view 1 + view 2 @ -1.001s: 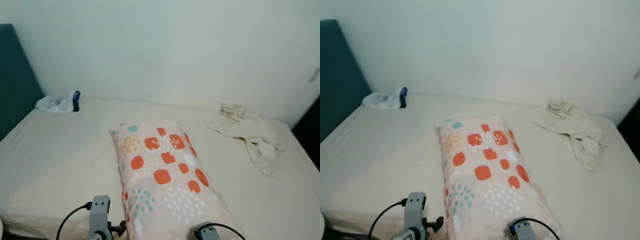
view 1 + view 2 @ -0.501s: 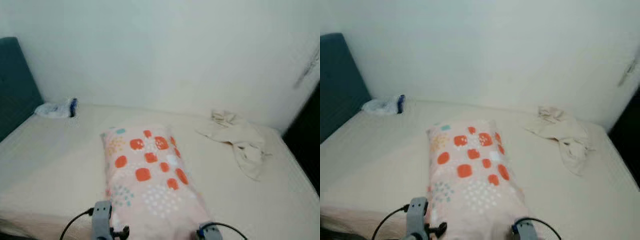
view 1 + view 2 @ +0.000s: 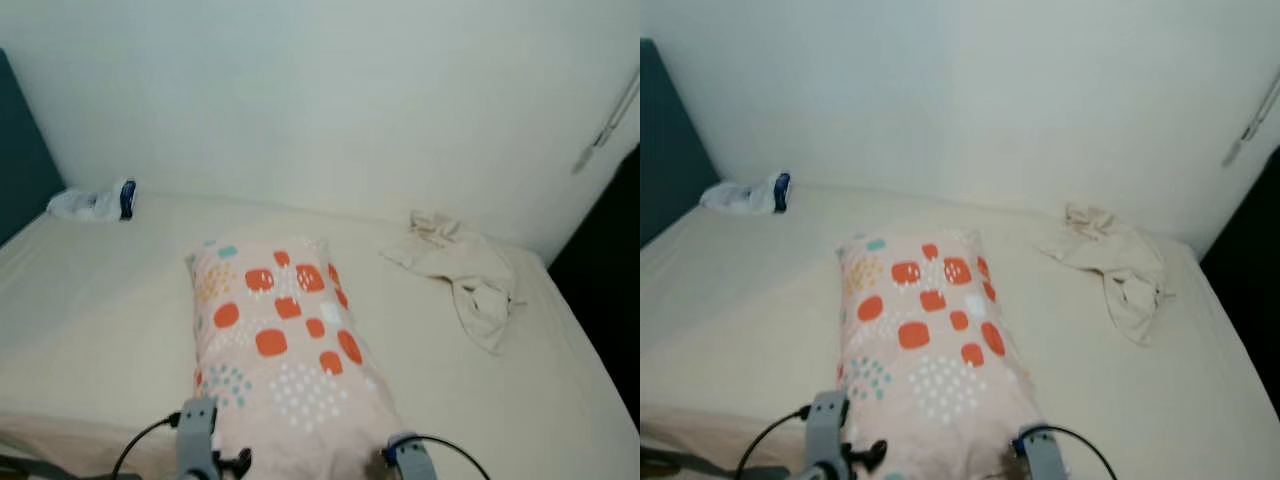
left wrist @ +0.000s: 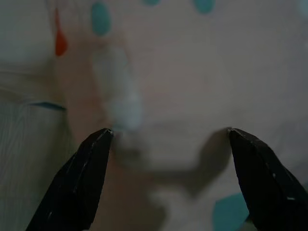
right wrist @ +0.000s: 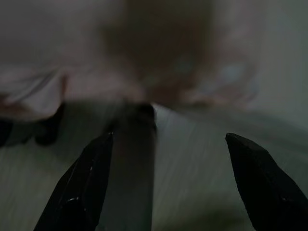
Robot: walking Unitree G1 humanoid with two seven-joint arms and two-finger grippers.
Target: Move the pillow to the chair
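Pillow (image 3: 272, 345), one in number: a long pale-pink fabric cushion printed with orange squares and teal and white dots, laid lengthwise on the cream-sheeted bed (image 3: 90, 320), its near end at the bed's front edge between the two wrists. Compared with a second ago, the whole scene is displaced and a dark opening is exposed further at the right; this is read as camera motion, the pillow being unmoved on the sheet. No lift is yet achieved, and no chair is seen. The left gripper (image 4: 168, 137) is held spread against the pillow's fabric; the right gripper (image 5: 166, 144) is likewise spread, below the pillow's edge, nothing being clamped by either. Also counted: one crumpled beige cloth (image 3: 465, 275), one clear plastic bag (image 3: 92, 201), one teal headboard (image 3: 20, 160).
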